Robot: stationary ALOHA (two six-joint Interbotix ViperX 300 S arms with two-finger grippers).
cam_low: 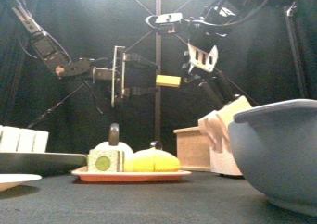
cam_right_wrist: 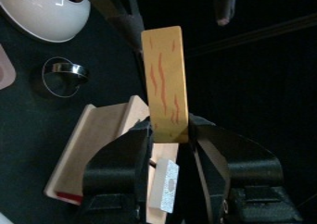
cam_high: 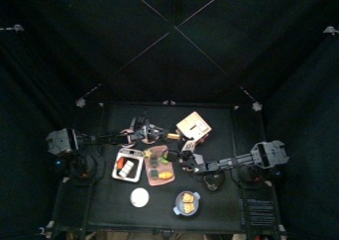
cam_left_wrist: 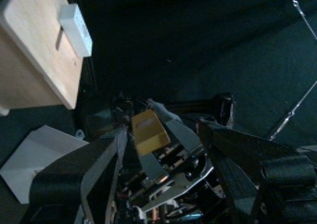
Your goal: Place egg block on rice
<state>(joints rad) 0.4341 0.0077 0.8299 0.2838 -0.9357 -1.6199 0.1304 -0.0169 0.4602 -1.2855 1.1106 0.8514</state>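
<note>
Our right pincer [cam_right_wrist: 168, 135] pinches the egg block [cam_right_wrist: 166, 75] in the air above the table [cam_low: 161, 202].
We grip one end so the free end can meet the rice [cam_low: 109, 159] on the wooden box; the block's long axis runs straight out from the jaws. Our left pincer [cam_low: 120, 77] hovers close beside it; its jaws are spread.

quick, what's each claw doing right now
left claw: wide open, empty
right claw: shut on the egg block, mid-air
</note>
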